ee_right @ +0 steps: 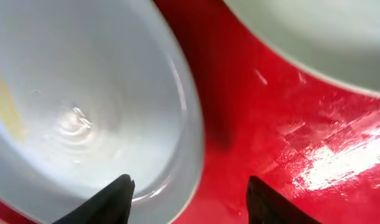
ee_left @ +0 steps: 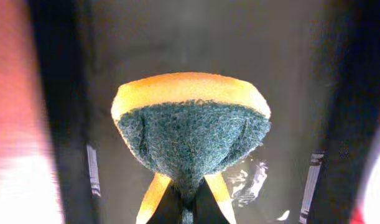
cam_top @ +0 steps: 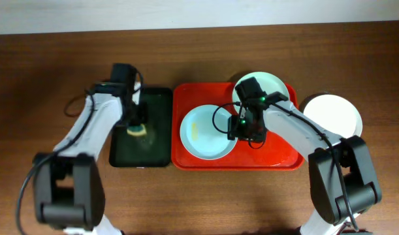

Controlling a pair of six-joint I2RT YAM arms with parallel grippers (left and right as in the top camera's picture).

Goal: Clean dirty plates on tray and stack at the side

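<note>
On the red tray [cam_top: 277, 153] lies a pale blue plate [cam_top: 207, 132] with a yellowish smear [cam_top: 198, 128]. A second pale plate [cam_top: 268, 85] sits at the tray's back right, partly under my right arm. A white plate [cam_top: 332, 116] rests on the table to the right of the tray. My right gripper [cam_top: 241, 127] is open at the blue plate's right rim. In the right wrist view one finger [ee_right: 118, 199] is over the plate [ee_right: 84, 112], the other over the tray [ee_right: 252, 93]. My left gripper [ee_left: 188, 208] is shut on a yellow-and-green sponge [ee_left: 193, 118].
A narrow dark green tray [cam_top: 157, 108] stands left of the red one, and the sponge [cam_top: 136, 130] hangs over it with my left gripper [cam_top: 135, 124]. Brown table surrounds both trays. Cables loop beside both arms.
</note>
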